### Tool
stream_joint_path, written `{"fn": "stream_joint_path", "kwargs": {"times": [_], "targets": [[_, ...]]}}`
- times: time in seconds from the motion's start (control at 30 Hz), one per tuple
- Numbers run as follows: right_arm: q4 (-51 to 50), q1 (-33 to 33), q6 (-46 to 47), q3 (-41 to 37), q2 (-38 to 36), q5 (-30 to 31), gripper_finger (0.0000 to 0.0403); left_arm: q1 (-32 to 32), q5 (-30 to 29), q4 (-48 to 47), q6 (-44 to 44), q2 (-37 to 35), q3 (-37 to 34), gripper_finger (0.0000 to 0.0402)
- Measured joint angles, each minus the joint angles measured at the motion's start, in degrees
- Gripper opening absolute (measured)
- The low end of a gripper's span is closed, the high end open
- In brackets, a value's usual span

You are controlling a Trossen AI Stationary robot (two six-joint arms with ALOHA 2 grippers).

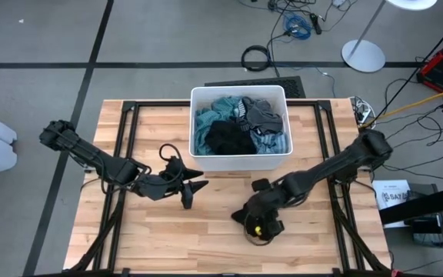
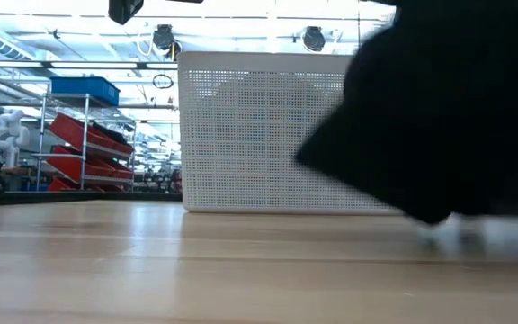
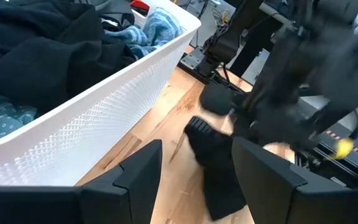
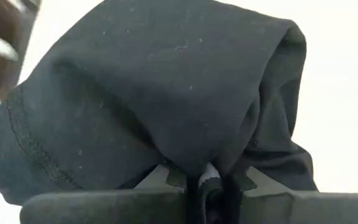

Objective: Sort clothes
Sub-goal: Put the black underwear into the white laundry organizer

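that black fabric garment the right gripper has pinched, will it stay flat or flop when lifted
Probably flop: the black fabric garment already bunches into soft folds above the right gripper, which is shut on it. It looks thin and light, so it should hang limp. A trailing edge might drag on the wooden table.

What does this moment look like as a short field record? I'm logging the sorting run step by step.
bin: white perforated bin at the table's far middle
bin contents: teal-green, light blue and black garments piled inside
right gripper: shut on black garment, over the near table in front of the bin
left gripper: open, empty, near the bin's front left
sorted piles on table: none visible
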Motion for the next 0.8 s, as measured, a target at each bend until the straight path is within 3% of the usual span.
{"fn": "stream_joint_path", "kwargs": {"times": [0.23, 0.47, 0.8], "targets": [[1.48, -1.35, 0.87, 0.11, -13.84, 1.82, 0.0027, 0.62, -0.04, 0.0, 0.04, 0.0, 0.0, 0.0205], [9.94, -4.85, 0.43, 0.13, -24.94, 11.86, 0.0027, 1.11, -0.06, 0.01, 0.07, 0.0, 0.0, 0.0205], [23.27, -21.38, 0.81, 0.24, -30.02, 13.88, 0.0027, 1.28, -0.1, 0.04, -0.07, 0.0, 0.0, 0.0205]]}}
